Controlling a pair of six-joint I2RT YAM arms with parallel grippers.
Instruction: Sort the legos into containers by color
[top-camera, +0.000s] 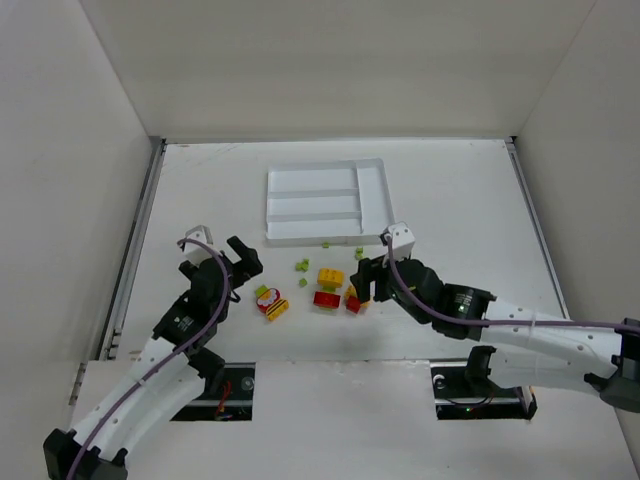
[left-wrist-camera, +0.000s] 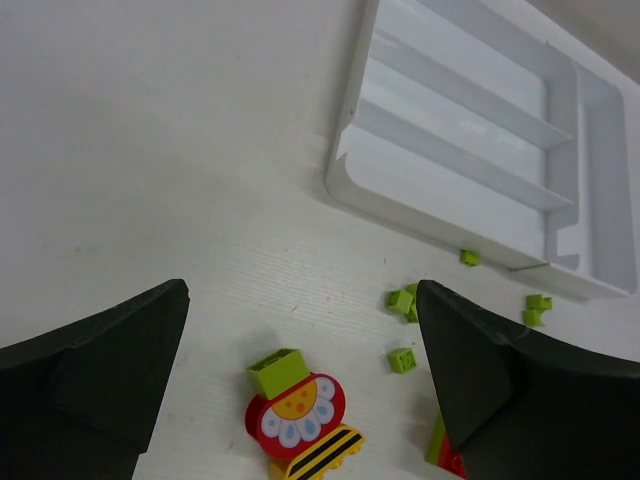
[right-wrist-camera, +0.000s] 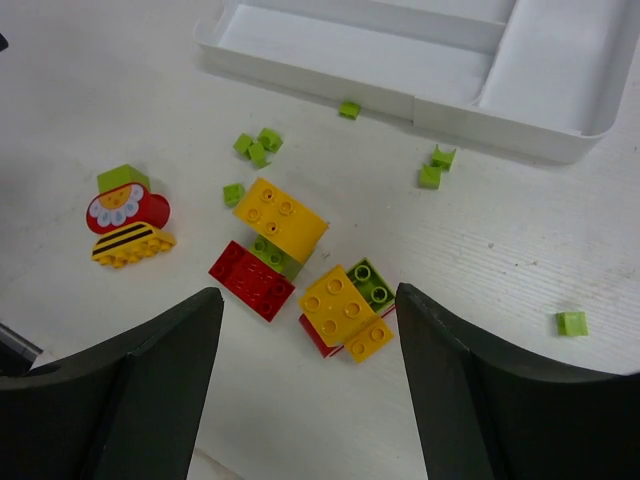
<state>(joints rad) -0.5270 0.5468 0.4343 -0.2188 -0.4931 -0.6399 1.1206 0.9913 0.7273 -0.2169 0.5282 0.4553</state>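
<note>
**Top view.** The legos (top-camera: 327, 285) lie on the surface (top-camera: 470, 200) at mid-frame, just below the tray (top-camera: 310, 180), in whose slots we see no brick. The right tool (right-wrist-camera: 307, 292) hangs over the central clumps, jaws spread and gripping nothing. The left tool (left-wrist-camera: 300, 290), likewise released and spread wide, hangs at lower left.

**Right wrist view.** The yellow-topped clump (right-wrist-camera: 345, 312) sits at lower centre, directly between the two fingers and, as far as we can tell, touching neither. Its long axis runs diagonally from upper left to lower right, oblique to the line joining the fingers. A second stack (right-wrist-camera: 275, 225), yellow over green and red, lies just beside it toward upper left, close enough, we judge, to crowd one finger on the way down. We judge the right arm the nearer to both.

**Left wrist view.** The flower-faced clump (left-wrist-camera: 297, 415) sits at bottom centre between the fingers, so we judge the left arm nearer to it. Bare surface opens toward upper left.

**Room to move.** The loose green bits (right-wrist-camera: 258, 145) are scattered between the clumps and the tray's near wall, which runs across the top of the right wrist frame. That wall is the edge any carried brick must clear.
</note>
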